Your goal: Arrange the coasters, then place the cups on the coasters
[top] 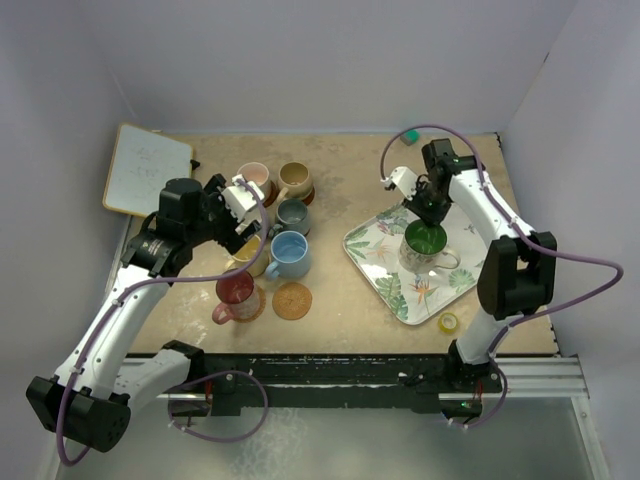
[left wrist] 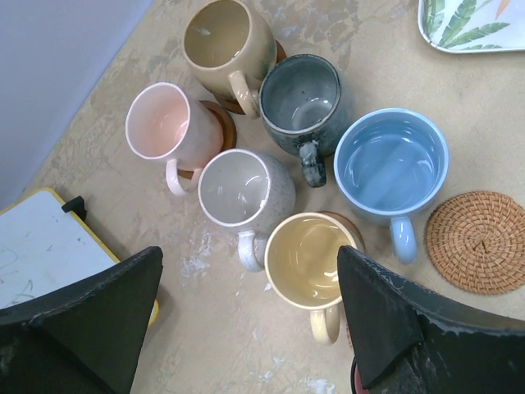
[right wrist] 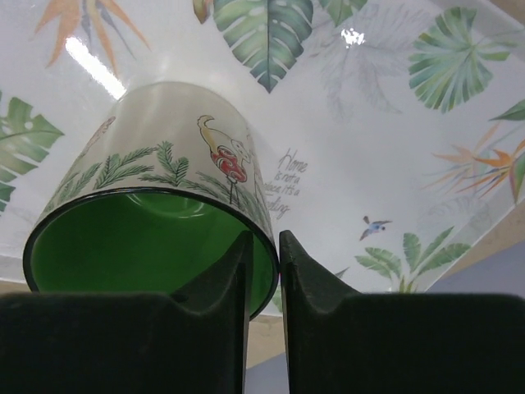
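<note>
On tray (top: pixel 372 256), green mug (top: pixel 425 240) upright, rim pinched by right hand (right wrist: pixel 264 254), left hand (left wrist: pixel 248 261) open

Six cups stand upright, bunched on a mottled tabletop (left wrist: pixel 394 74), framed by the wide-spread fingers (left wrist: pixel 90 328) of the left gripper (left wrist: pixel 248 275): a tan cup (left wrist: pixel 217 41), pink cup (left wrist: pixel 164 123), slate cup (left wrist: pixel 302 97), grey cup (left wrist: pixel 238 189), light blue cup (left wrist: pixel 392 164) and yellow cup (left wrist: pixel 305 261). A brown coaster (left wrist: pixel 223 130) peeks from under the pink one (edges also show beneath tan and yellow). A woven coaster (left wrist: pixel 478 242) lies bare just beside the blue cup's handle. A leaf-patterned tray (left wrist: pixel 472 29) cuts the upper right corner; a whiteboard (left wrist: pixel 41 246) sits lower left.
</note>
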`<state>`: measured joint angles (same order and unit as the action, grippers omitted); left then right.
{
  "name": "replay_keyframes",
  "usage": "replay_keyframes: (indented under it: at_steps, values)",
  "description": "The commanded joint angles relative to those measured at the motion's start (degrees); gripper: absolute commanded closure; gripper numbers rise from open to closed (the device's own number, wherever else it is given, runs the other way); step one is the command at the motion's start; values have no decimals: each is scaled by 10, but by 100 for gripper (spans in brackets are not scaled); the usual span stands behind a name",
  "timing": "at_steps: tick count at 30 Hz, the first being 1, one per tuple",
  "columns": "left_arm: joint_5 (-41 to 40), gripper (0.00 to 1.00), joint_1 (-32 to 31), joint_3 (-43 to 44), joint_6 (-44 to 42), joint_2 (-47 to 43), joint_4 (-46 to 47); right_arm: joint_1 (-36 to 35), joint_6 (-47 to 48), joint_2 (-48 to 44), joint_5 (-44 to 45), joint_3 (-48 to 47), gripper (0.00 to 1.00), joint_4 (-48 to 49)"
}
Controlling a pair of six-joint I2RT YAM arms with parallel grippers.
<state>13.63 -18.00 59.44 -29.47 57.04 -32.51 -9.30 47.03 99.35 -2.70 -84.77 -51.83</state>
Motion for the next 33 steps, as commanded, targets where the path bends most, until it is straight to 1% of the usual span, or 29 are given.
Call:
replay_keyframes:
  at_steps: [1,3,6,11,13,15,20,23,26,30,33]
  values:
    - [19,16,4,11,25,1,17,3,-71,-22,1,19,82,-18]
    - [23,16,3,19,35,9,9,3,-110,-26,1,26,86,-24]
    - [26,16,3,33,47,23,4,3,-162,-40,-6,44,89,-27]
    - [39,16,3,40,63,33,10,2,-254,-81,-5,82,87,-18]
    - [46,16,3,42,66,43,10,2,-280,-97,-19,100,81,-8]
    - [51,16,2,49,70,55,10,2,-300,-109,-60,117,77,-14]
    - [65,16,2,77,96,99,11,2,-309,-132,-126,153,66,-14]
    - [80,16,1,93,128,124,27,2,-305,-142,-181,167,62,-33]
    - [89,16,-5,97,168,145,62,2,-304,-152,-206,182,59,-32]
    - [79,16,-37,103,227,175,102,9,-313,-168,-210,189,56,-22]
    - [50,16,-91,110,257,202,122,37,-319,-187,-216,182,49,-15]
